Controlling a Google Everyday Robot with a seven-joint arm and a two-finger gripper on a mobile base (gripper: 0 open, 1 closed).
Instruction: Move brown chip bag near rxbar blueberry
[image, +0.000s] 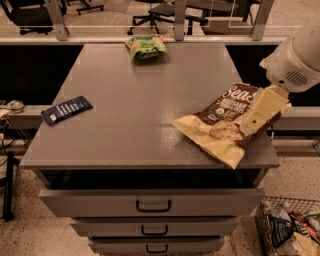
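The brown chip bag (220, 125) lies flat near the right front corner of the grey cabinet top, dark brown end toward the right, pale tan end toward the front. The rxbar blueberry (66, 109), a small dark blue wrapper with white text, lies at the left edge of the top. My gripper (254, 119) comes in from the right and hangs over the right part of the chip bag, its cream-coloured finger covering part of the bag's brown end.
A small green snack bag (146, 46) lies at the far middle of the cabinet top (140, 95). Drawers with handles (153, 205) face me below. A wire basket of packets (290, 230) stands on the floor at the lower right. Office chairs stand behind.
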